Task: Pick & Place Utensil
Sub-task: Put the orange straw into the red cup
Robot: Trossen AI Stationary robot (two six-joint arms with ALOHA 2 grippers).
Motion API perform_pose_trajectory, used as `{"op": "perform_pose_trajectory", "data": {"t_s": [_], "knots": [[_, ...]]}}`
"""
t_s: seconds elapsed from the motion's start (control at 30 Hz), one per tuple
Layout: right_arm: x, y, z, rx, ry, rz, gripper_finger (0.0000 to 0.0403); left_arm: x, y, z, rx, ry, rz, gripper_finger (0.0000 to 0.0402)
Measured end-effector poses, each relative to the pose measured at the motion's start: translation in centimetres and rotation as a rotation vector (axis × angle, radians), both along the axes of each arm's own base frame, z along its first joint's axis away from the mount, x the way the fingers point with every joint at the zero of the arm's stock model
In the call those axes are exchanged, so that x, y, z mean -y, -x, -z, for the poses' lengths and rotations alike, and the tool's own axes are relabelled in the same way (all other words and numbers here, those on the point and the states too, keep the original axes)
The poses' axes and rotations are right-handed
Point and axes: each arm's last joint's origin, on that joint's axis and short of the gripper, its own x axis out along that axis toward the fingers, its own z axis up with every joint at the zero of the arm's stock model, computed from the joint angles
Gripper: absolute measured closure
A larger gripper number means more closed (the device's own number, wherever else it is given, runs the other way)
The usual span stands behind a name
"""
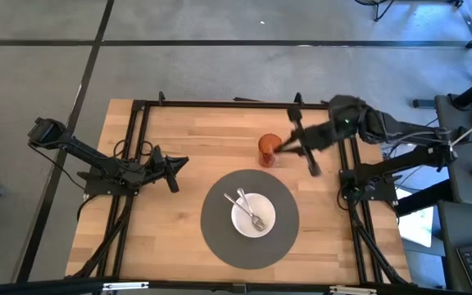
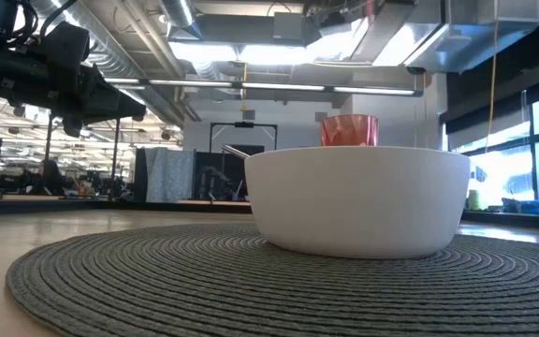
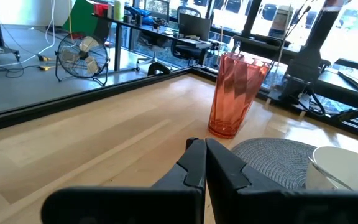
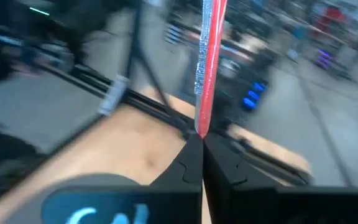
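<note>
My right gripper (image 1: 283, 148) hovers at the right side of the red tumbler (image 1: 268, 151), which stands upright on the wood near the table's far edge. In the right wrist view my right gripper (image 4: 202, 140) is shut on a red-handled utensil (image 4: 207, 68). A white bowl (image 1: 253, 215) sits on a round grey placemat (image 1: 220, 238) and holds two silver utensils (image 1: 249, 208). My left gripper (image 1: 175, 166) waits shut over the table's left part, touching nothing. The tumbler (image 3: 234, 93) stands beyond the left gripper (image 3: 204, 152). My right gripper pinches the red-handled utensil at one end of its red handle (image 4: 200, 124), only at the fingertips. The utensil runs straight on from the fingers, in line with them, with a silver part (image 4: 201, 56) beside the red. It is lifted clear of the table.
Black frame rails (image 1: 142, 131) run along the table's left, far and right sides. Bare wood lies between the left gripper and the placemat. In the low view the bowl (image 2: 358, 201) stands in front of the tumbler (image 2: 349, 131). A floor fan (image 3: 82, 56) stands beyond the table.
</note>
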Motion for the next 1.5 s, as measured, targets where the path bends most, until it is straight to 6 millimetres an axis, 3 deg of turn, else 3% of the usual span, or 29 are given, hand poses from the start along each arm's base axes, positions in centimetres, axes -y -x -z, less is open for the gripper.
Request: {"op": "perform_pose_trajectory", "data": {"t_s": [0.23,0.47,0.9,1.4,1.5], "knots": [[4.0,-2.1,5.0,-0.081,-0.023,0.180,0.0402,0.0,0.0,0.0,0.000,0.000,0.000,0.0400],[6.6,-1.5,9.2,0.060,-0.089,0.257,0.0403,0.0,0.0,0.0,-0.001,-0.001,0.000,0.0400],[7.7,-0.6,15.6,-0.076,-0.143,0.333,0.0403,0.0,0.0,0.1,-0.010,-0.005,0.000,0.0400],[7.9,-0.2,17.0,-0.174,-0.260,0.379,0.0400,0.0,0.0,0.1,-0.008,-0.003,0.000,0.0400],[7.9,-0.2,17.4,-0.207,-0.273,0.384,0.0383,0.0,0.0,0.1,-0.007,-0.002,0.000,0.0400]]}}
